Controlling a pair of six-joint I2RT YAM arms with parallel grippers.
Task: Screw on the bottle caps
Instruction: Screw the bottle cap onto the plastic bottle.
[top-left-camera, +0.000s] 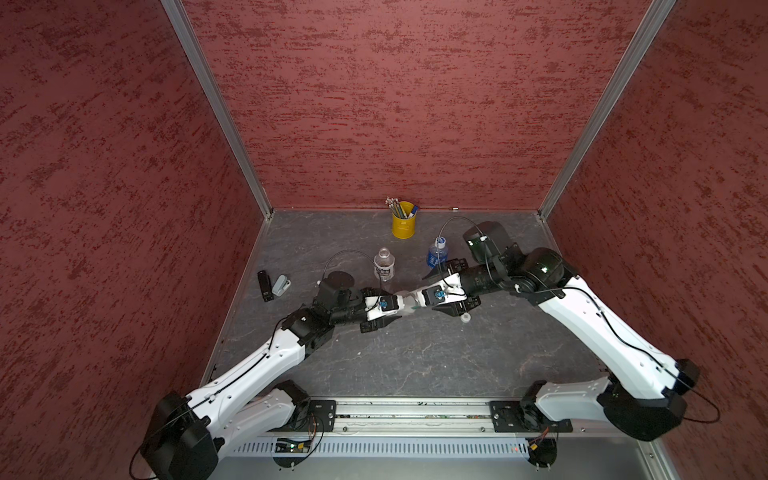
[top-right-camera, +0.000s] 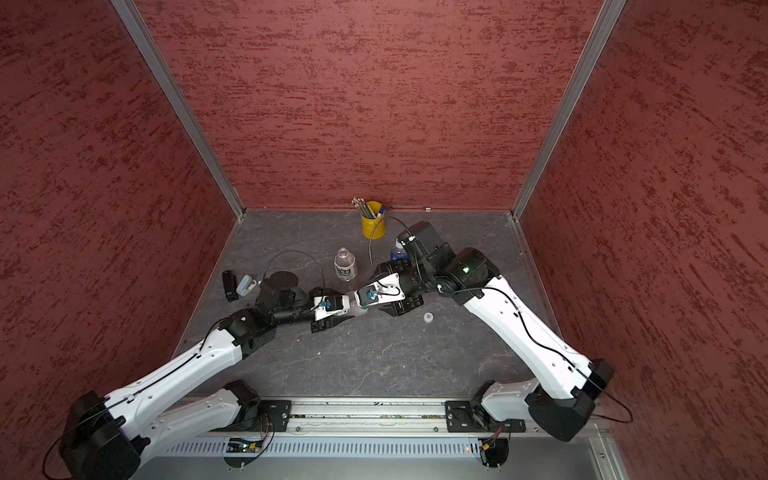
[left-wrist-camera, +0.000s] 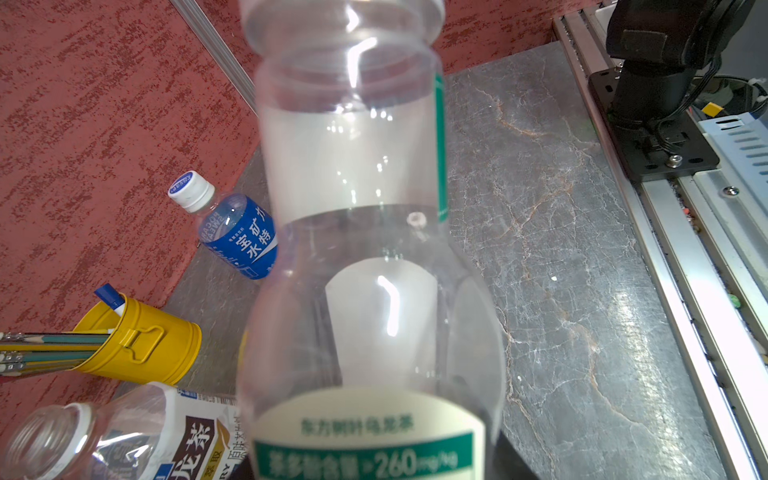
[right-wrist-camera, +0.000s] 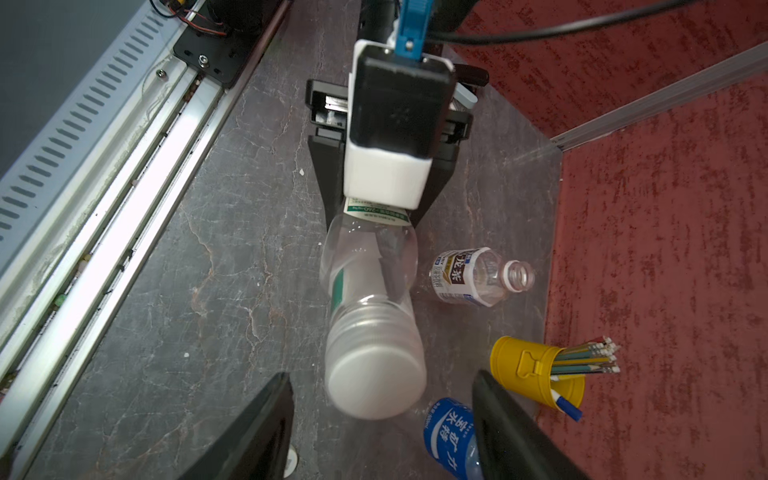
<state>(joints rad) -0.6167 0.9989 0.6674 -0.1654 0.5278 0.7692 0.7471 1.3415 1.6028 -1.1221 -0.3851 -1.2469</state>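
Note:
My left gripper (top-left-camera: 399, 309) is shut on the base of the clear bottle with the green band (right-wrist-camera: 370, 266), holding it tilted above the table, mouth end up. A wide white cap (right-wrist-camera: 376, 374) sits on the bottle's mouth, facing my right gripper (right-wrist-camera: 380, 376). The right gripper is open, with one finger on each side of that cap and a gap to each. The blue-labelled bottle (top-left-camera: 437, 253) stands with its blue-and-white cap (left-wrist-camera: 189, 189) on. The white-labelled bottle (top-left-camera: 384, 266) stands uncapped. A small white cap (top-left-camera: 465, 318) lies on the table under the right arm.
A yellow pencil cup (top-left-camera: 404, 224) stands at the back wall. A black object (top-left-camera: 264, 286) and a grey one (top-left-camera: 281, 286) lie near the left wall. The metal rail (top-left-camera: 415, 411) runs along the table's front edge.

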